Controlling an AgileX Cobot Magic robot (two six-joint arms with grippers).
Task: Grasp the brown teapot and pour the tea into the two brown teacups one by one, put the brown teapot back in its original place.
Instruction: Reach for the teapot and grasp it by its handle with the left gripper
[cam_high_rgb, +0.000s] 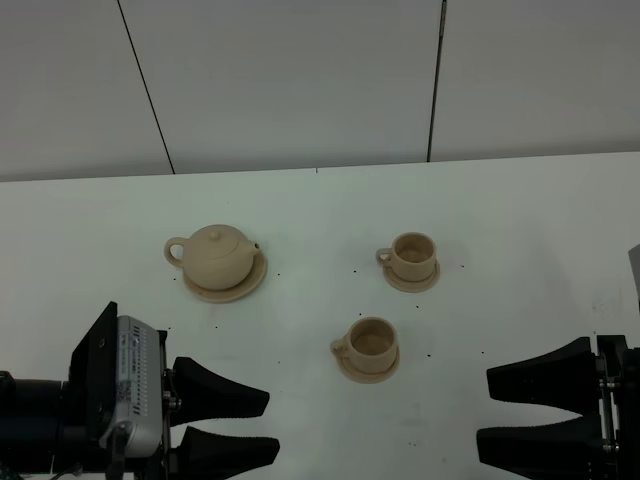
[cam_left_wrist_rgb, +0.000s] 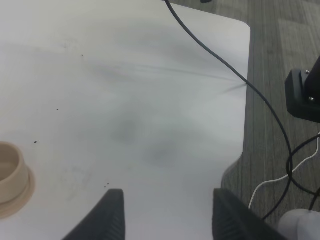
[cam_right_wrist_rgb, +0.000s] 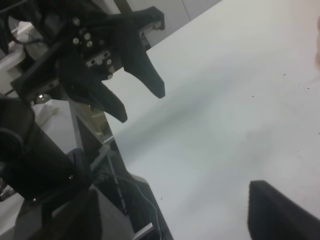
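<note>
The brown teapot (cam_high_rgb: 218, 255) sits upright on its wide saucer (cam_high_rgb: 243, 286), lid on, toward the left of the white worktop (cam_high_rgb: 320, 210) in the high view. Its loop handle points left and its short spout points right, toward the cups. Nothing touches it.

To the right of it, well apart, we see the farther teacup (cam_high_rgb: 413, 256) on its small saucer. The nearer teacup (cam_high_rgb: 370, 344) stands on its own saucer closer to the front edge and a little left of the first. Both cups are upright with their handles turned left, and they are apart from each other.

The left gripper (cam_high_rgb: 272, 425) hangs low at the front left, in front of the teapot and well short of it. Its jaws stand wide apart and hold nothing. In the left wrist view we see that gripper (cam_left_wrist_rgb: 168, 196) over bare worktop, with a cup on a saucer partly in frame; we cannot tell which cup it is. A black cable (cam_left_wrist_rgb: 225, 65) runs across the worktop's corner to the grey floor (cam_left_wrist_rgb: 285, 40).

The right gripper (cam_high_rgb: 485, 410) is at the front right, jaws also spread and empty, well clear of both cups.
</note>
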